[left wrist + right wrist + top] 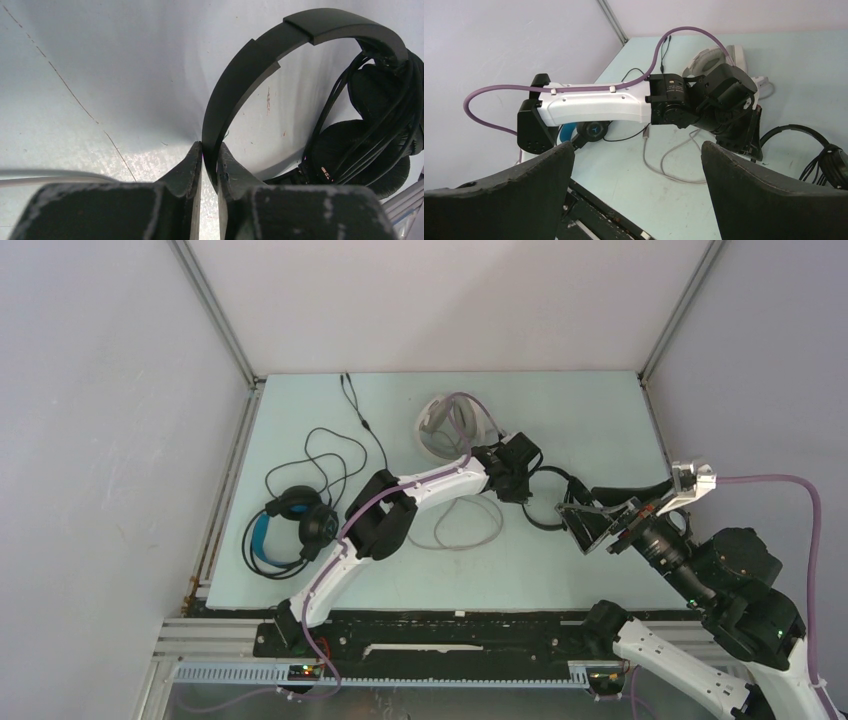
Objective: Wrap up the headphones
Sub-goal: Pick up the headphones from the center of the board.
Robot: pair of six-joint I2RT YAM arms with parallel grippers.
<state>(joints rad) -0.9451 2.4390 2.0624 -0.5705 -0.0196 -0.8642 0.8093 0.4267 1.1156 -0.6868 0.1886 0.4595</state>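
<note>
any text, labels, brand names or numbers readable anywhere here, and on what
No text can be read.
Left arm's wrist housing: faint pale marks, too blurred to read.
Blue-banded headphones: pale earcup logo, too small to read.
All-black headphones: no print visible.

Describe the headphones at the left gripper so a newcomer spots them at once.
On the pale table, find the left gripper near the centre. The headband between its fingers belongs to the all-black headphones; the white-grey pair lies farther back, the blue-banded pair far left.
</note>
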